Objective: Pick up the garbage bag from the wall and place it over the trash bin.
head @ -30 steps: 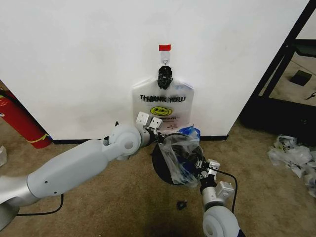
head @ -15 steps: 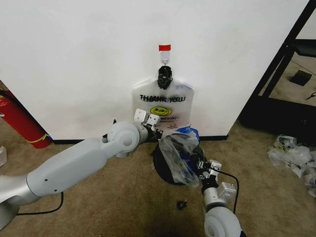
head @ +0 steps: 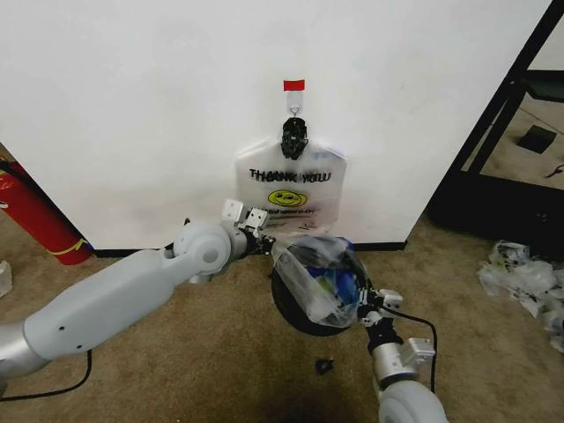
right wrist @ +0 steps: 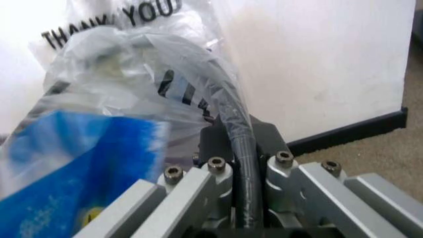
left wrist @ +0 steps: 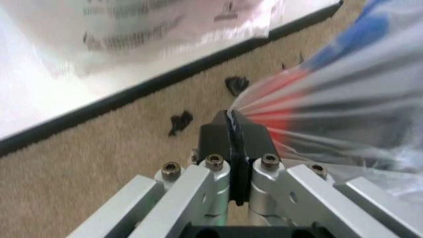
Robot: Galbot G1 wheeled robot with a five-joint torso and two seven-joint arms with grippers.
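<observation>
In the head view the garbage bag [head: 319, 280] is stretched over the trash bin [head: 304, 304] below the wall [head: 159, 106], the left gripper [head: 264, 242] pinching its far-left edge and the right gripper [head: 370, 310] its near-right edge; a second printed bag [head: 289, 187] hangs from the hook [head: 293, 132]. The left wrist view shows its jaws clamped narrow on taut film, which I judge could tear or slip if pulled wider. The right wrist view shows jaws closed on a twisted handle strand, and uneven tension might tip the light bin

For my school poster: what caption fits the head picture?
Two pincers stretch a plastic bag over a black bin.
</observation>
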